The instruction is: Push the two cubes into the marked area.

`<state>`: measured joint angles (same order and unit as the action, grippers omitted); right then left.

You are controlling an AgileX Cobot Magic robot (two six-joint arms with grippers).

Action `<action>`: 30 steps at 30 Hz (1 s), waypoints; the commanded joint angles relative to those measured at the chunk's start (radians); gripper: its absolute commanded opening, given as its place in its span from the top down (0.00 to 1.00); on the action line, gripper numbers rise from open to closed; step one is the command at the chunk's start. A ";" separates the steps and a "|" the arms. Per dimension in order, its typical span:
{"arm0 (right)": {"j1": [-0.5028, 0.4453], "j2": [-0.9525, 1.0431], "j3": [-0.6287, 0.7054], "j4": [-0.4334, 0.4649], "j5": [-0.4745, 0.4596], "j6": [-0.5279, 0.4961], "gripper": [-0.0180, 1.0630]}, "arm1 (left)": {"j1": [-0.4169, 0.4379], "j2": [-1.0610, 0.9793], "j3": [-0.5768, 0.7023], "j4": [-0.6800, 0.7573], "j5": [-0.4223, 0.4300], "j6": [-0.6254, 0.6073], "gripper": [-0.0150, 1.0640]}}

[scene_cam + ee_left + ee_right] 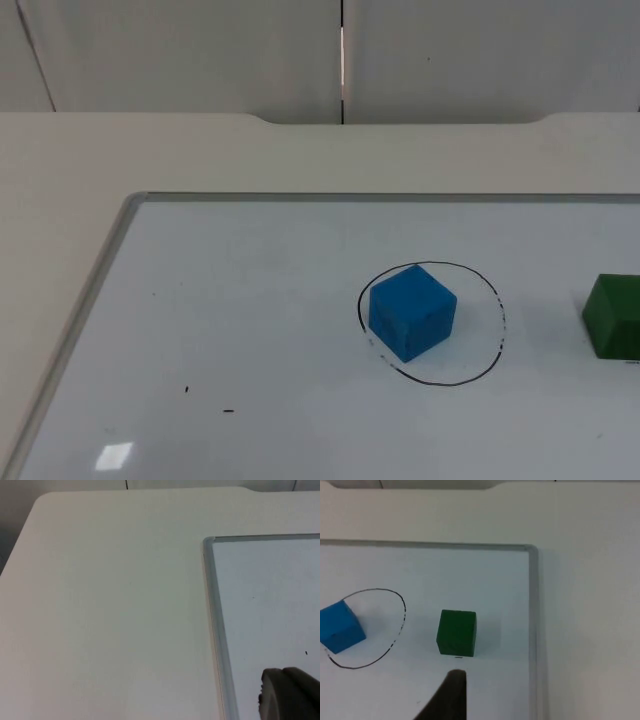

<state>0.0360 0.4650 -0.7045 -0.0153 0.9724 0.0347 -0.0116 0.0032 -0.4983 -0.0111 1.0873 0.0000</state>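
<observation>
Cubes first: the blue cube sits inside the black drawn circle on the whiteboard. It is close to the circle's left side. The green cube is outside the circle, off to its right, with a gap of bare board between them. It sits flat on the board.

From the right wrist view, the right gripper's dark fingertip is high above the board, well away from the green cube, and does not touch it. I cannot tell how wide that claw is. It holds nothing I can see.

From the left wrist view, the left gripper's grey fingertip hangs over the board near its metal edge. That gripper is shut.
</observation>
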 commanded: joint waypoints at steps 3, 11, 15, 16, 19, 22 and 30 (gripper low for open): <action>-0.007 0.168 -0.011 0.000 -0.047 -0.005 0.09 | 0.003 -0.003 0.004 0.002 -0.012 0.000 0.99; -0.007 0.441 -0.011 0.000 -0.086 -0.001 0.43 | 0.003 -0.003 0.004 0.002 -0.012 0.000 0.99; -0.007 0.540 -0.011 0.000 -0.122 -0.001 0.65 | 0.003 -0.003 0.004 0.002 -0.012 0.000 0.99; -0.007 0.540 -0.011 0.000 -0.122 -0.001 0.65 | 0.003 -0.003 0.004 0.002 -0.012 0.000 0.99; -0.007 0.592 -0.011 0.000 -0.174 -0.001 0.81 | 0.003 -0.003 0.004 0.002 -0.012 0.000 0.99; -0.007 0.611 -0.011 0.000 -0.212 -0.001 0.91 | 0.003 -0.003 0.004 0.002 -0.012 0.000 0.99; -0.007 0.639 -0.011 -0.004 -0.263 -0.001 0.98 | 0.003 -0.003 0.004 0.002 -0.012 0.006 0.99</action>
<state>0.0360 1.0971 -0.7105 -0.0134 0.7128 0.0347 -0.0116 0.0032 -0.4983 -0.0111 1.0856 0.0000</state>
